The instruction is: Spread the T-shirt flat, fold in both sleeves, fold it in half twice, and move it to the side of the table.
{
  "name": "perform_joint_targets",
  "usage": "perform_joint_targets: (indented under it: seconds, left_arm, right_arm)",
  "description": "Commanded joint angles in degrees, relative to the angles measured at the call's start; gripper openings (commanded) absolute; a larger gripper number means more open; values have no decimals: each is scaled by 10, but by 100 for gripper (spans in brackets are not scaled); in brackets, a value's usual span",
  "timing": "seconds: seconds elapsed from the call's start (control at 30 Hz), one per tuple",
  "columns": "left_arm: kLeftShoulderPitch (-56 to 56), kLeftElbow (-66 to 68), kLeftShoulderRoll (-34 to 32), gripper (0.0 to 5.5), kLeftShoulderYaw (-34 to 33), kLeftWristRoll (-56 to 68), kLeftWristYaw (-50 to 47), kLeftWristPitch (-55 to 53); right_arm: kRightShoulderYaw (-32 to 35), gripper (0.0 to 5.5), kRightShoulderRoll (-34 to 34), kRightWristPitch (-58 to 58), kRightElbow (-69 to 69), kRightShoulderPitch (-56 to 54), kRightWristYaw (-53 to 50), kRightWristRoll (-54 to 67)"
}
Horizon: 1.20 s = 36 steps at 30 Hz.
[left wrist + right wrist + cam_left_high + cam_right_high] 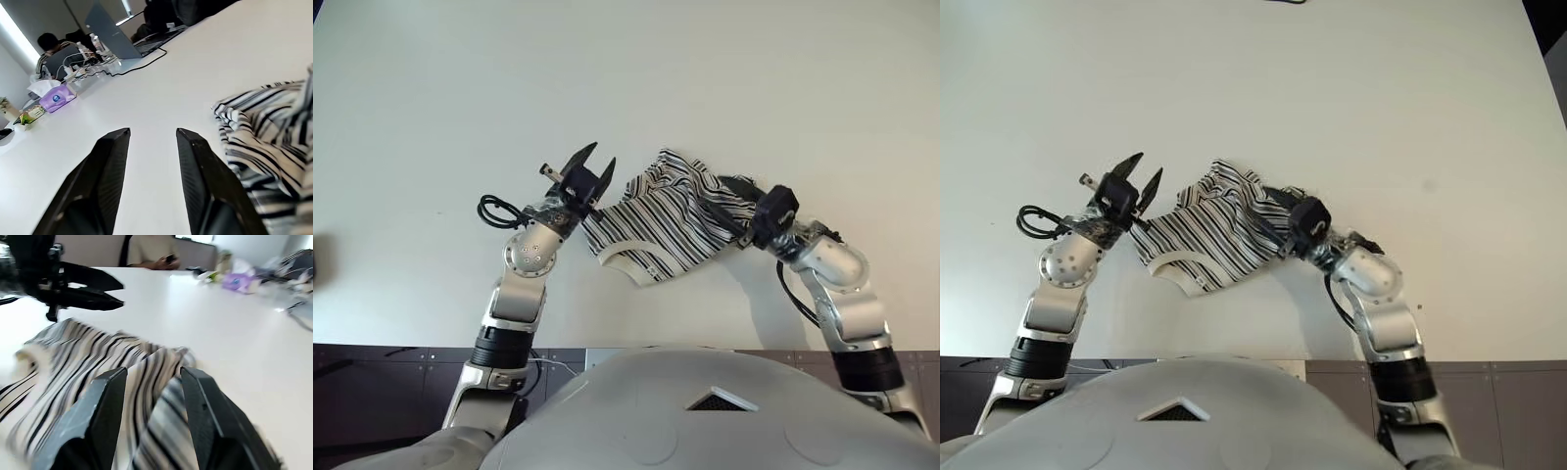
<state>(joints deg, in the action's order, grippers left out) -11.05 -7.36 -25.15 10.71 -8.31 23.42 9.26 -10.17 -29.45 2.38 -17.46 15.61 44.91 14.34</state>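
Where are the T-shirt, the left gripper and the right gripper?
T-shirt (666,220): left eye view, on the striped middle of the cloth.
left gripper (152,132): left wrist view, midway between its fingertips.
right gripper (154,371): right wrist view, midway between its fingertips.

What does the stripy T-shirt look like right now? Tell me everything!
It's a soft-looking cloth T-shirt with thin dark and white stripes and a plain cream band along one edge. It isn't flat yet: it lies crumpled and bunched on the white table. The left pincer is open beside its left edge, holding nothing. The right pincer is open too, at the right side, with wrinkled cloth showing between its fingers.
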Motion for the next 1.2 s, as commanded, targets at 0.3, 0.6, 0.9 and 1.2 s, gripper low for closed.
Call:
perform_joint_targets:
  seconds: [0.3, 0.6, 0.9, 1.2]
  left_arm:
    - [11, 155, -189, 174, 105, -142, 144, 225]
    - [7, 16, -194, 174, 104, 41, 256, 88]
    - [57, -1, -131, 174, 14, 156, 220, -14]
    - [78, 99, -161, 174, 78, -9, 233, 112]
  right_arm:
    - [-30, 201, -32, -47, 160, -99, -32, -140]
    - [-38, 201, 41, -146, 354, -268, -146, -225]
    - [-25, 201, 29, -146, 256, -187, -131, -204]
    - [-85, 201, 14, -43, 49, -93, -22, -117]
